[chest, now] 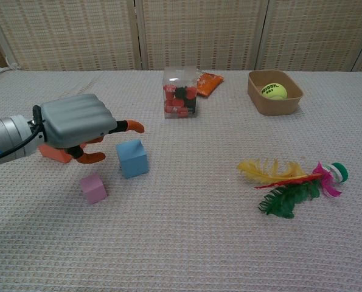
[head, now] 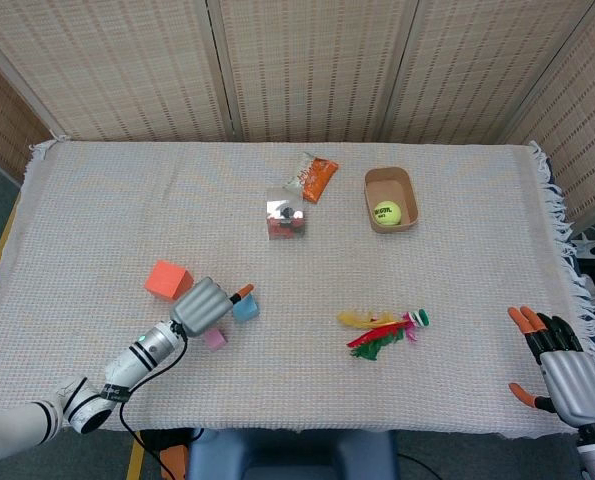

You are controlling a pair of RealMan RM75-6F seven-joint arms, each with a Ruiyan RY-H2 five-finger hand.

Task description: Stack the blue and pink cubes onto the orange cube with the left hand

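The orange cube sits at the left of the cloth, mostly hidden in the chest view behind my left hand, with only its lower edge showing. The blue cube lies just right of that hand, whose fingers are spread and hold nothing; one orange fingertip reaches over the cube's top. The small pink cube rests below the hand, apart from it. My right hand hovers open at the far right edge, seen only in the head view.
A clear box of red and dark balls stands mid-table, an orange snack packet behind it. A cardboard tray holds a tennis ball. A feather toy lies at the right.
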